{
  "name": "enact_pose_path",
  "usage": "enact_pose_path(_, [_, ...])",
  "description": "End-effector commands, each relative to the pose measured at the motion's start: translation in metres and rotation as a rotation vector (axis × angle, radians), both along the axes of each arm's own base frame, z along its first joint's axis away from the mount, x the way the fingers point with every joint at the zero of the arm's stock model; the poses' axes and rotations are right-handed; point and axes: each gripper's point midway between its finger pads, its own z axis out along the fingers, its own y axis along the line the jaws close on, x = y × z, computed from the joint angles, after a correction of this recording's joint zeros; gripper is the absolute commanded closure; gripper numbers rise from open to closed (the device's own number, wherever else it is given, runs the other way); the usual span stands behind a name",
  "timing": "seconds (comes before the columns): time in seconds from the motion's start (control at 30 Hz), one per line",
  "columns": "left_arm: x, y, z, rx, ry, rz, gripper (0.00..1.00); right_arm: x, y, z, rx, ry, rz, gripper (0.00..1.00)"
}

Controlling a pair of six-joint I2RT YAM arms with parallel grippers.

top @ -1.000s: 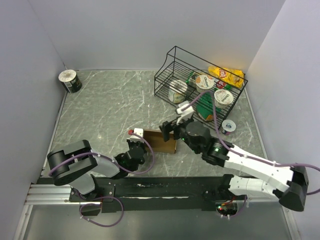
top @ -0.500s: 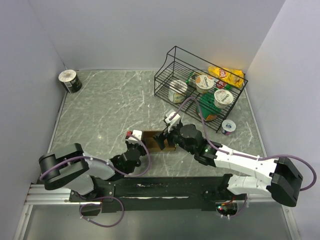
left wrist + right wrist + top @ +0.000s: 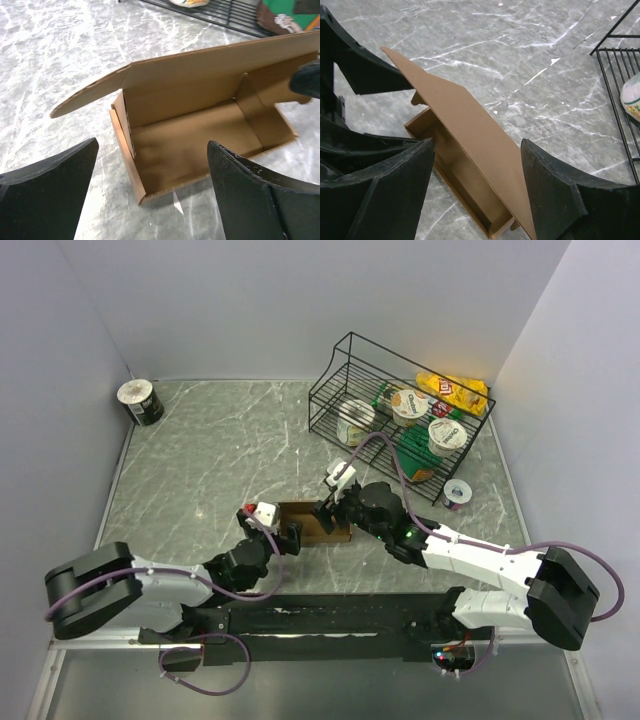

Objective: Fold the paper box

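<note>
The grey marbled table (image 3: 200,460) carries everything. At its far right stands a black wire basket (image 3: 330,365), tilted open toward the arms. Three foil-lidded cups (image 3: 410,403) sit in it, along with a yellow snack bag (image 3: 455,390) at the back and a green packet (image 3: 412,455) at the front edge.

The paper box (image 3: 303,518) lies near the table's front edge, well apart from the basket and between the two grippers. It is a shallow brown tray showing only bare cardboard inside, and its lid is raised at a slant over the long far wall.

The left gripper (image 3: 153,145) faces the open tray with its fingers spread wide and nothing in them. The right gripper (image 3: 477,145) also has its fingers well apart, one on each side of the slanted lid, and is not pinching it. Whether a finger touches the lid cannot be told.

A small round tub (image 3: 457,492) sits on the table just beside the basket. A short cylinder (image 3: 140,403) stands in the far left corner.
</note>
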Motion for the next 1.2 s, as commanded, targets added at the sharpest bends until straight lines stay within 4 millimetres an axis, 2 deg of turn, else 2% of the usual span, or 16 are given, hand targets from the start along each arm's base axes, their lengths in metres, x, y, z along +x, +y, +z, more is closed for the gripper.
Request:
enact_pose_path(0.0, [-0.011, -0.001, 0.01, -0.047, -0.007, -0.061, 0.04, 0.003, 0.004, 0.013, 0.024, -0.053, 0.026, 0.23])
enact_pose_path(0.2, [-0.029, 0.003, 0.022, -0.115, 0.006, -0.138, 0.04, 0.0, 0.0, 0.023, 0.025, -0.062, 0.031, 0.02])
enact_pose_path(0.33, [-0.035, 0.014, 0.037, -0.196, 0.052, -0.109, 0.04, -0.01, -0.001, 0.038, 0.047, -0.062, 0.07, 0.0])
enact_pose_path(0.37, [-0.037, 0.015, 0.062, -0.261, 0.021, -0.12, 0.04, -0.012, 0.0, 0.042, 0.057, -0.059, 0.076, 0.0])
enact_pose_path(0.4, [-0.04, 0.019, 0.059, -0.237, 0.033, -0.123, 0.04, -0.013, -0.002, 0.049, 0.07, -0.063, 0.078, 0.0])
enact_pose_path(0.53, [-0.048, 0.03, 0.105, -0.323, -0.033, -0.15, 0.04, -0.017, -0.004, 0.064, 0.096, -0.043, 0.073, 0.0])
enact_pose_path(0.6, [-0.045, 0.039, 0.118, -0.325, -0.045, -0.111, 0.04, -0.013, -0.005, 0.078, 0.111, -0.041, 0.055, 0.0])
enact_pose_path(0.63, [-0.043, 0.04, 0.142, -0.344, -0.068, -0.103, 0.04, -0.012, -0.007, 0.076, 0.106, -0.015, 0.035, 0.0])
enact_pose_path(0.7, [-0.035, 0.04, 0.162, -0.303, -0.075, -0.09, 0.04, -0.004, -0.007, 0.088, 0.117, 0.003, -0.008, 0.0])
enact_pose_path(0.77, [-0.01, 0.039, 0.181, -0.246, -0.031, -0.045, 0.04, 0.006, -0.013, 0.087, 0.12, 0.061, -0.087, 0.0])
enact_pose_path(0.8, [-0.01, 0.022, 0.181, -0.24, 0.025, -0.14, 0.04, 0.015, -0.014, 0.096, 0.13, 0.066, -0.137, 0.0])
enact_pose_path(0.83, [0.013, 0.023, 0.185, -0.229, 0.073, -0.102, 0.04, 0.018, -0.015, 0.098, 0.152, 0.09, -0.172, 0.01])
enact_pose_path(0.87, [0.02, 0.018, 0.186, -0.246, 0.099, -0.115, 0.04, 0.022, -0.018, 0.102, 0.162, 0.094, -0.208, 0.01])
enact_pose_path(0.97, [0.038, 0.006, 0.184, -0.282, 0.132, -0.134, 0.04, 0.032, -0.026, 0.093, 0.205, 0.132, -0.315, 0.02])
enact_pose_path(1.03, [0.049, 0.007, 0.167, -0.274, 0.177, -0.093, 0.04, 0.036, -0.024, 0.088, 0.244, 0.148, -0.349, 0.02])
enact_pose_path(1.17, [0.054, 0.007, 0.13, -0.265, 0.242, -0.056, 0.03, 0.041, -0.032, 0.053, 0.218, 0.194, -0.432, 0.03])
